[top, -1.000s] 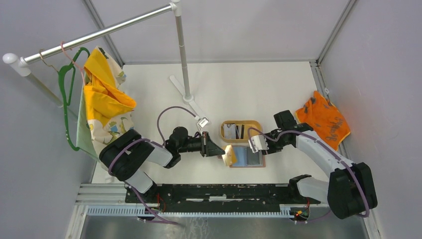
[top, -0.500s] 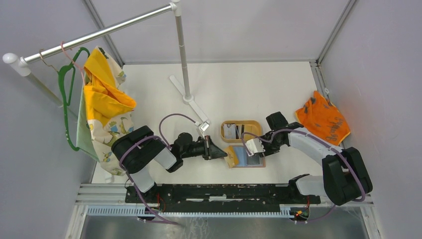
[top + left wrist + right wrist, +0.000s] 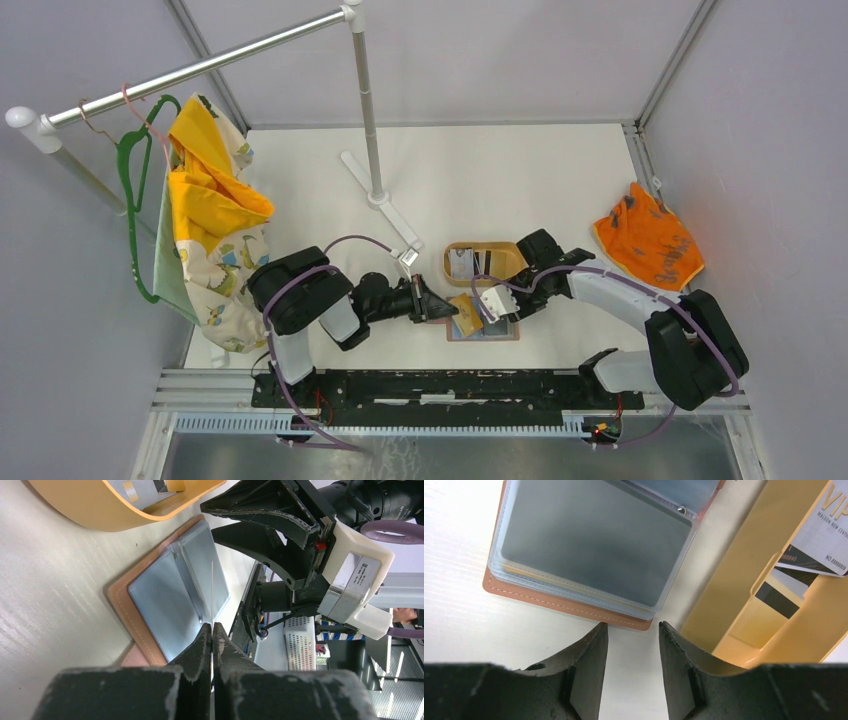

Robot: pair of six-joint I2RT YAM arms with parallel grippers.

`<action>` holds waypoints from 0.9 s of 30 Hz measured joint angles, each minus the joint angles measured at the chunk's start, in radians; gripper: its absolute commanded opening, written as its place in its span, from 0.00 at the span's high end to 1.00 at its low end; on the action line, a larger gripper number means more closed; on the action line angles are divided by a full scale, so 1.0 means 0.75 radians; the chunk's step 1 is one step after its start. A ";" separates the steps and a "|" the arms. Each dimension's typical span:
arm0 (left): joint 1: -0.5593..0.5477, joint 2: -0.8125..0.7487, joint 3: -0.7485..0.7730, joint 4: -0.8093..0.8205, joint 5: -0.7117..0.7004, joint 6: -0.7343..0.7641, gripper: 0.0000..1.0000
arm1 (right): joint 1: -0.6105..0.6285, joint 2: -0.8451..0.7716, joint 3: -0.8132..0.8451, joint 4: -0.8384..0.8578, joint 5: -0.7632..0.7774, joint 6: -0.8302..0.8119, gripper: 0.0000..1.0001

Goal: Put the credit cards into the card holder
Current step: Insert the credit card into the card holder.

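Note:
The card holder lies open on the table just in front of the tan tray. Its clear sleeves show in the left wrist view and the right wrist view. My left gripper is shut on a gold credit card, seen edge-on as a thin pale line over the sleeves. My right gripper is open and empty, hovering at the holder's brown edge beside the tray. More credit cards lie in the tray: a white one and a dark striped one.
The tray wall stands close to my right fingers. An orange cloth lies at the right. A clothes rack pole stands behind, with its foot on the table and yellow garments on a pink hanger at the left.
My right gripper has moved slightly left, still at the card holder. The left gripper still holds the gold card over the holder. The holder sits slightly further left.

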 measured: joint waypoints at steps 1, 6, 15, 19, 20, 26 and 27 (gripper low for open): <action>-0.004 0.005 -0.003 0.014 -0.004 -0.006 0.98 | 0.005 0.001 0.000 0.001 -0.005 0.003 0.51; -0.013 0.010 -0.010 0.057 -0.025 -0.020 0.98 | 0.018 0.004 0.000 0.006 -0.019 0.023 0.51; -0.013 0.044 -0.010 0.067 -0.054 -0.039 0.98 | 0.020 0.004 0.000 0.010 -0.022 0.038 0.52; -0.013 0.036 -0.012 0.032 -0.061 -0.039 0.98 | 0.020 0.004 0.000 0.010 -0.022 0.040 0.52; -0.013 0.028 -0.012 0.013 -0.062 -0.039 0.98 | 0.020 0.004 0.000 0.011 -0.021 0.041 0.52; -0.013 -0.027 -0.012 -0.063 -0.069 -0.038 0.98 | 0.020 0.004 0.000 0.012 -0.021 0.044 0.52; -0.013 -0.034 -0.012 -0.074 -0.071 -0.038 0.98 | 0.020 0.004 0.000 0.012 -0.021 0.047 0.52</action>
